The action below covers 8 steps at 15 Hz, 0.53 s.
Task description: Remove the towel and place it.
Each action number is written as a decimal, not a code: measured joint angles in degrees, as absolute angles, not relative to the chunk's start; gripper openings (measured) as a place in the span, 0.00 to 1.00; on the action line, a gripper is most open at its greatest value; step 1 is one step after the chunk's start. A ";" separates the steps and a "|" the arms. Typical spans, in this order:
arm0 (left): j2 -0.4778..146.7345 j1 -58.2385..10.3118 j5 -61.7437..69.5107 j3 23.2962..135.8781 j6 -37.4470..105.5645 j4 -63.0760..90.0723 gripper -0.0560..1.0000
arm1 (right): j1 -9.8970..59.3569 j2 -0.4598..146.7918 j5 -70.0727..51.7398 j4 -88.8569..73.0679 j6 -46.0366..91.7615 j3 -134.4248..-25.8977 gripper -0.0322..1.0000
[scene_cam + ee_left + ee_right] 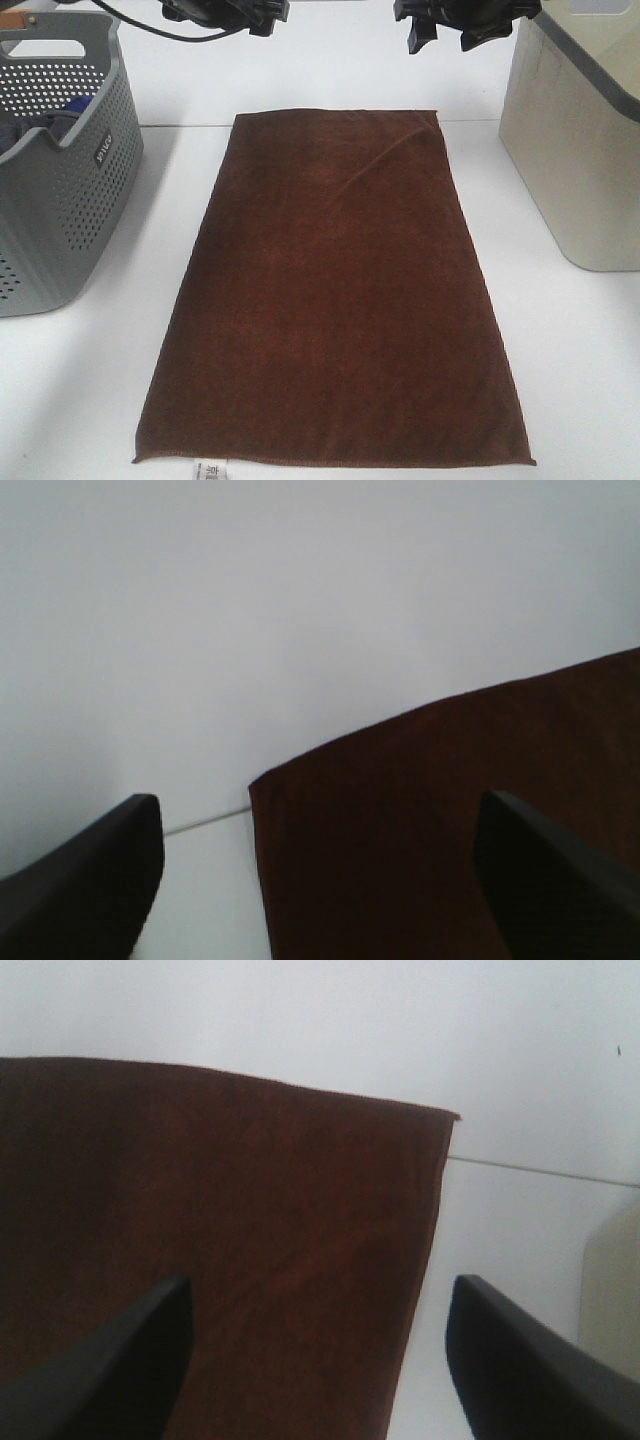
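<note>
The dark brown towel (335, 290) lies flat and spread out on the white table, long side running front to back, with a small white tag (212, 470) at its near edge. My left gripper (225, 12) hangs open above the towel's far left corner; that corner shows in the left wrist view (420, 820) between the two dark fingers (90, 880). My right gripper (445, 25) hangs open above the far right corner, which shows in the right wrist view (250, 1220) with the fingers (110, 1370) apart. Neither gripper touches the towel.
A grey perforated basket (60, 160) with a blue cloth inside stands at the left. A beige bin (580, 140) stands at the right; its side also shows in the right wrist view (612, 1300). The white table (570, 380) surrounds the towel.
</note>
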<state>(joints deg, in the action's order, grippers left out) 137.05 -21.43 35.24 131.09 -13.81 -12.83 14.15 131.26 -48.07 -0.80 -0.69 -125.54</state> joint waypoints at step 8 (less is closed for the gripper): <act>126.80 -21.66 63.77 131.09 -13.75 -11.23 0.81 | 14.15 124.33 -69.39 0.00 0.80 -125.99 0.69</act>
<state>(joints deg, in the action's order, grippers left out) 126.80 -21.66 63.77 131.09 -13.75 -11.23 14.15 124.33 -69.39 0.00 0.80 -125.99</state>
